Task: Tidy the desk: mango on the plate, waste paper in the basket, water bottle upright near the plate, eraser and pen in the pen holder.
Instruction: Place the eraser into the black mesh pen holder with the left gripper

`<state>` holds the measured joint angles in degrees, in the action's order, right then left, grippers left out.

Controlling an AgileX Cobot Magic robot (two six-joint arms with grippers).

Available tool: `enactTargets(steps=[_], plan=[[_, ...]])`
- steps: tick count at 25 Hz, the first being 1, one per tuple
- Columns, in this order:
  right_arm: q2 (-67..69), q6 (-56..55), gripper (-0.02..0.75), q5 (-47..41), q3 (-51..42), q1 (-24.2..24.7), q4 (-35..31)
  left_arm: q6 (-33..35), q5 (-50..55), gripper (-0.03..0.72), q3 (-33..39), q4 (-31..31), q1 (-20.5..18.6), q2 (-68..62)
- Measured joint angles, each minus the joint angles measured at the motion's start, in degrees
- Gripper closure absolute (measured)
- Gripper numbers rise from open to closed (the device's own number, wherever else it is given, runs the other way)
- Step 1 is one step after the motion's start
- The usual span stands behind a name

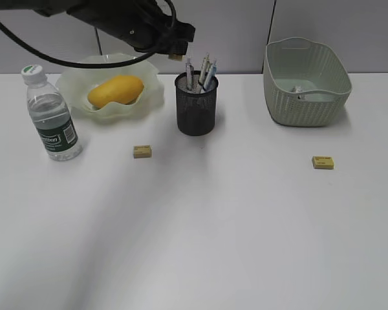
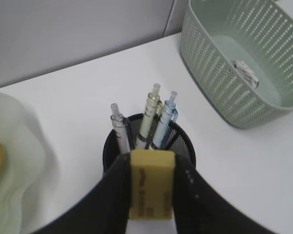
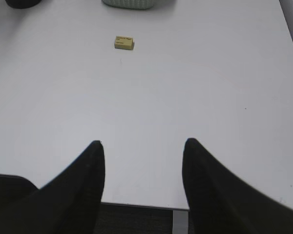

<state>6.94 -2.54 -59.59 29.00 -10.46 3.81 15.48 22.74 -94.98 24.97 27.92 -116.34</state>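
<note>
The left pincer grips 1 yellow eraser directly above the pen holder, while the right pincer hangs open and empty over the desk.

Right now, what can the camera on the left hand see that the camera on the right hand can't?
Only the left wrist view shows the left gripper holding an eraser above the pen holder, three pens inside, and the waste paper in the basket. Only the right wrist view shows the open, empty right gripper and another eraser on the desk. Both show the white desk.
</note>
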Motion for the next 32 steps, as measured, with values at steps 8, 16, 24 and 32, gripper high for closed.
enactTargets(steps=[8, 16, 24, 32], plan=[[0.0, 0.0, 0.323, 0.0, 0.0, 0.0, 0.0, 0.0, -8.6, 0.486, 0.0, 4.9, 0.8, -5.2], [0.0, 0.0, 0.323, 0.0, 0.0, 0.0, 0.0, 0.0, -14.1, 0.486, 0.0, 7.2, 2.0, -9.0], [0.0, 0.0, 0.323, 0.0, 0.0, 0.0, 0.0, 0.0, -15.0, 0.355, 0.0, 7.3, 2.2, -10.3], [0.0, 0.0, 0.323, 0.0, 0.0, 0.0, 0.0, 0.0, -14.3, 0.214, 0.0, 7.2, 2.4, -8.5]])
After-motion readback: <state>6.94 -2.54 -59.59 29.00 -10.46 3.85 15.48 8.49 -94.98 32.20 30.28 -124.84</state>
